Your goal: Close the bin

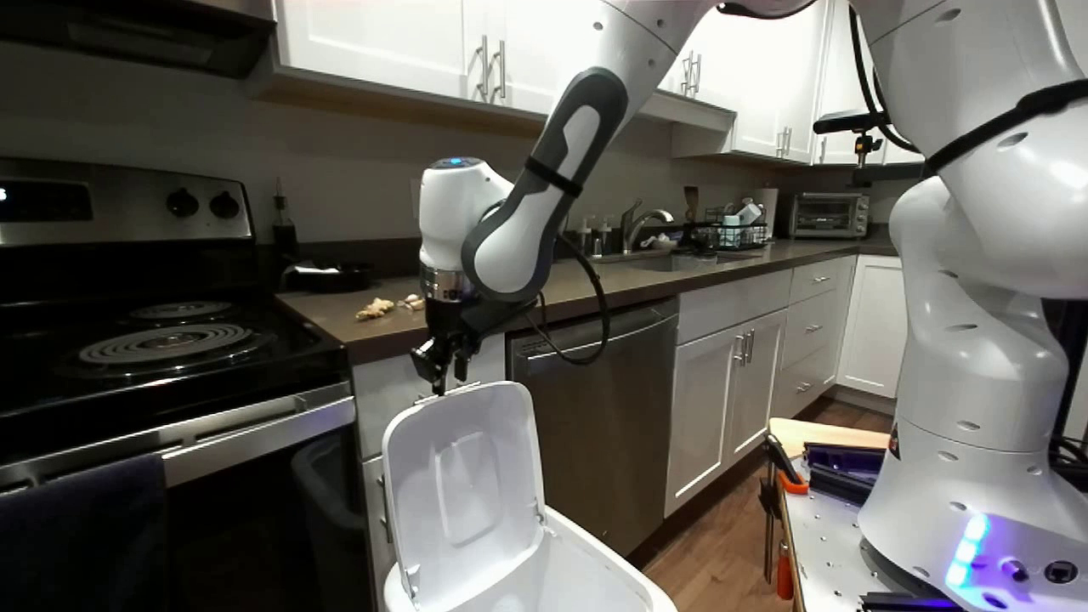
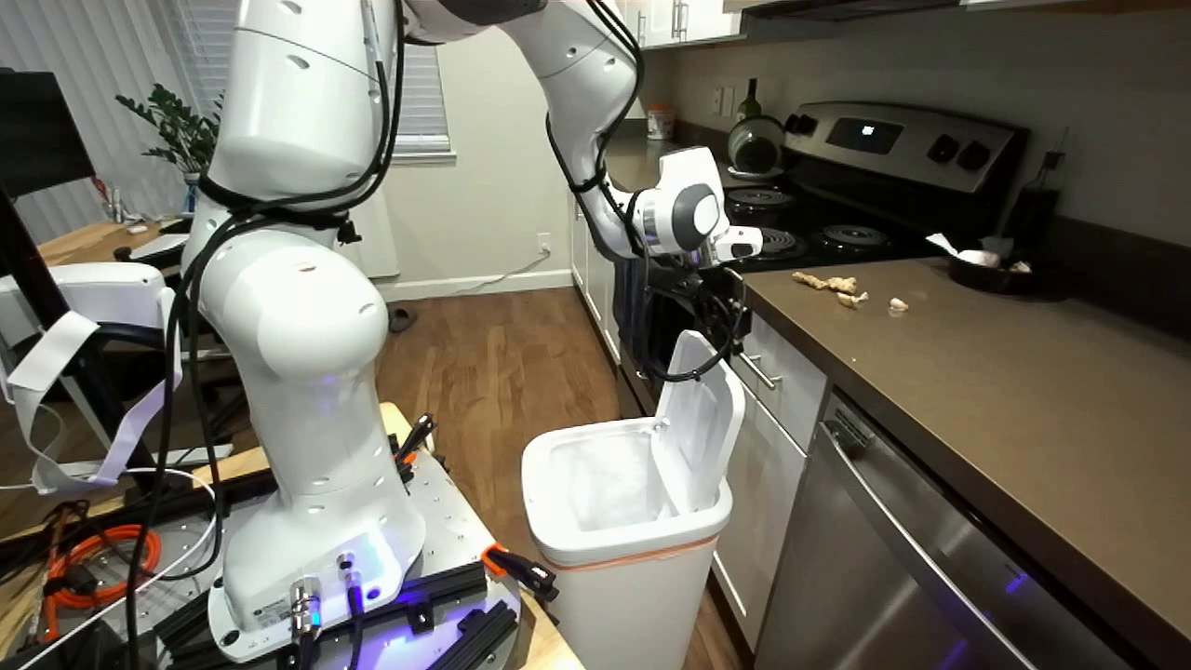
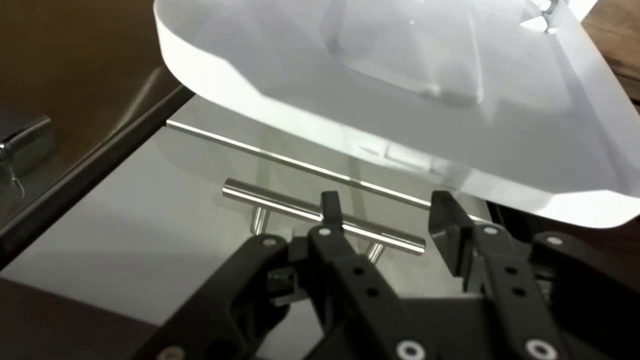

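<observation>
The bin [image 2: 623, 605] is standing open between the robot's base [image 2: 284, 563] and the drawer [image 3: 150, 215]; in an exterior view the base is sitting at nine o'clock from it. Its lid [image 1: 466, 480] is standing nearly upright on the drawer side in both exterior views, so the closing itself is waiting to be done. The gripper [image 1: 450, 380] is hovering at the lid's top edge: in an exterior view the lid is standing at six o'clock from it, and in the wrist view at twelve o'clock from its fingers [image 3: 446, 220]. They are standing partly apart, with a plain gap between them, and are holding nothing; the drawer's handle [image 3: 295, 207] is showing beyond them, across that gap. Whether either is touching the lid, I cannot tell.

To my judgement the reach is looking nearly done, since the gripper is sitting right by the edge awaiting the push. Everything else is remaining: getting the fingers in on the drawer side of the lid, tipping it over towards the base, which is calling for a push rather than a grasp, and seeing it settle flat on the bin.
</observation>
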Robot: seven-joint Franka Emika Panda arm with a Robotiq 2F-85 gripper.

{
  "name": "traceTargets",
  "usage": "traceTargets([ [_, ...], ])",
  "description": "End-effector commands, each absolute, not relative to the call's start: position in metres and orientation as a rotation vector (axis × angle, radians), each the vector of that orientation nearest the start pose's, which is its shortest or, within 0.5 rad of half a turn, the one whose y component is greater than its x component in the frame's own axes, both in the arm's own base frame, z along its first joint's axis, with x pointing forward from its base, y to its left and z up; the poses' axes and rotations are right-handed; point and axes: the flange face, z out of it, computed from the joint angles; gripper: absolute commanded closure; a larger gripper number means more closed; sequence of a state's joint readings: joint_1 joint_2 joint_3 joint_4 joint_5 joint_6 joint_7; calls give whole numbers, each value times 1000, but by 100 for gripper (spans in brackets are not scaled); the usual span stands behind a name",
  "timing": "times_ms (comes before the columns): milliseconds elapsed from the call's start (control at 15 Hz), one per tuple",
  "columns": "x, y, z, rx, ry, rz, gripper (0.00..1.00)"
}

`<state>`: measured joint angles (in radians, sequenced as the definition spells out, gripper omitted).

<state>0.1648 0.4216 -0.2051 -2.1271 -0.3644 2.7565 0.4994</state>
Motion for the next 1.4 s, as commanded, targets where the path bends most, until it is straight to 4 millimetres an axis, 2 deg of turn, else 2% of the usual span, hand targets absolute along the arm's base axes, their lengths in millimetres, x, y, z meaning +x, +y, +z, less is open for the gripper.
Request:
traceTargets([
  [0, 588, -10, 221, -3294, 361, -413, 80],
  [200, 573, -10, 216, -3292, 386, -347, 95],
  [400, 551, -3, 212, -3267, 424, -235, 99],
  [600, 527, 9, 210, -3214, 471, -159, 95],
  [867, 481, 34, 195, -3147, 539, 44, 95],
  [1000, 460, 40, 182, -3128, 564, 136, 96],
  [1133, 444, 40, 163, -3112, 568, 151, 95],
  [1333, 432, 40, 135, -3106, 536, 138, 95],
])
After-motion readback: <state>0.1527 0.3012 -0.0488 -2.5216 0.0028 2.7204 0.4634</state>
